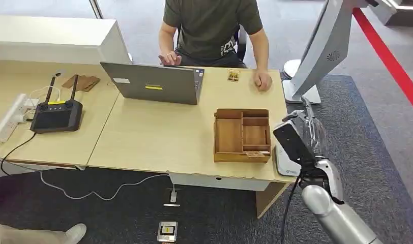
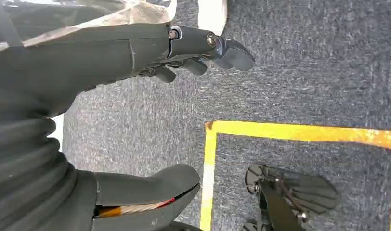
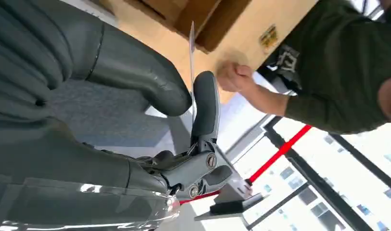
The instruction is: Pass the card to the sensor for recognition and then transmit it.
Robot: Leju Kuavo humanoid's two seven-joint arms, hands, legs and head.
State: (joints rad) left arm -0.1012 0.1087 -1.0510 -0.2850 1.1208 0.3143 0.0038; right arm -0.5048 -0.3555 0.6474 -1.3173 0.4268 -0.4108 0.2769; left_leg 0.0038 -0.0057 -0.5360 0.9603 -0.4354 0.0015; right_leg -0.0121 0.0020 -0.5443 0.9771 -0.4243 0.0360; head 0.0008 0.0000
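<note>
We are in an office: a person [image 1: 212, 30] sits at a wooden desk [image 1: 158, 137] with a laptop [image 1: 153, 84], grey carpet [image 1: 377, 147] underfoot.

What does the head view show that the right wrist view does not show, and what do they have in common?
Only the head view shows the laptop, the black controller and the whole table. Only the right wrist view shows the thin card pinched edge-on between the thumb and fingers of the right hand. Both show the wooden tray, the person's fist resting on the table, and the red floor stripe.
</note>
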